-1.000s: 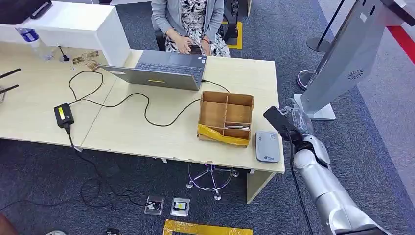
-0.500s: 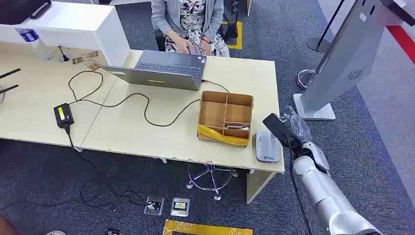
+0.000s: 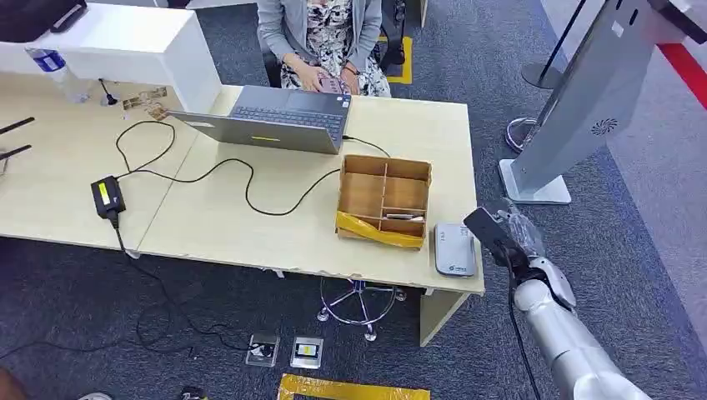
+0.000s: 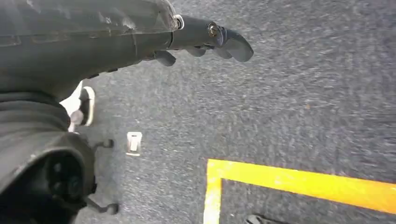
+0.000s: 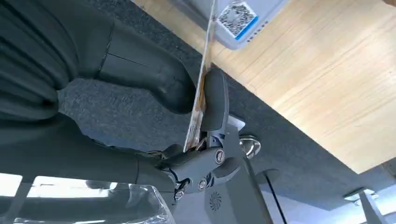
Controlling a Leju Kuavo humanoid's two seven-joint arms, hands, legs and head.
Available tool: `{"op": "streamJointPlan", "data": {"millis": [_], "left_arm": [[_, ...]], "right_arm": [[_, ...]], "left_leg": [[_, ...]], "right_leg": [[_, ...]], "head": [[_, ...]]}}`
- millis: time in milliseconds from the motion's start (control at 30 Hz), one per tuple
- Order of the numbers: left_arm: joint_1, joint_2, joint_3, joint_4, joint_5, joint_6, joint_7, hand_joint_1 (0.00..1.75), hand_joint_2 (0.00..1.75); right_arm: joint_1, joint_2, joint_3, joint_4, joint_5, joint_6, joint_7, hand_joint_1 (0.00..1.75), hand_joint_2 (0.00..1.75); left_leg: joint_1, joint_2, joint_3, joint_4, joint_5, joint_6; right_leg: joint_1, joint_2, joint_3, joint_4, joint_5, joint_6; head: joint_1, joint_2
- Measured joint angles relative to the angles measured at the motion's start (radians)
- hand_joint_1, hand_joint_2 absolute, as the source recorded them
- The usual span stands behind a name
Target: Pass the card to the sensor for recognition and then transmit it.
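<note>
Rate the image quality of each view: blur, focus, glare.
Head view: sharp, evenly lit, soft shadows; the sensor reads clearly. Left wrist view: carpet streaked with motion blur, left hand fairly crisp. Right wrist view: card edge-on and in focus in the right hand; bright overexposed patch at the bottom corner.

Card face unreadable
The card (image 5: pixel 201 93) shows edge-on between the right hand's (image 5: pixel 187 107) fingers; its print stays hidden.

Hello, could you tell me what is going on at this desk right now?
The robot's right hand pinches a card edge-on between thumb and finger, just off the desk's corner beside the grey sensor. The card is not over the sensor yet. A divided cardboard box sits next to the sensor. The left hand hangs over the carpet, holding nothing. A person sits behind a laptop.
</note>
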Motion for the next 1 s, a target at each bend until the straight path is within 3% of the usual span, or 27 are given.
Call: {"op": "streamJointPlan", "data": {"millis": [333, 733, 1000], "left_arm": [[-0.010, 0.051, 0.019, -0.034, -0.012, -0.015, -0.023, 0.00, 0.00], [-0.011, 0.052, 0.029, -0.037, -0.026, -0.019, -0.032, 0.00, 0.00], [-0.011, 0.052, 0.046, -0.037, -0.038, -0.019, -0.032, 0.00, 0.00]], "right_arm": [[0.042, -0.038, 0.000, 0.000, -0.032, -0.009, -0.004, 1.75, 1.75], [0.064, -0.058, 0.004, -0.017, -0.043, -0.054, -0.018, 1.75, 1.75], [0.054, -0.060, 0.007, -0.119, -0.015, -0.011, 0.027, 1.75, 1.75]], "left_leg": [[0.000, 0.001, 0.000, 0.000, 0.000, 0.000], [0.000, 0.001, 0.000, 0.000, 0.000, 0.000], [0.000, 0.001, 0.000, 0.000, 0.000, 0.000]], "right_leg": [[0.000, 0.000, 0.000, 0.000, 0.000, 0.000], [0.000, 0.000, 0.001, 0.000, 0.000, 0.000], [0.000, 0.000, 0.001, 0.000, 0.000, 0.000]], "head": [[-0.001, 0.000], [-0.001, 0.000], [-0.001, 0.000]]}}
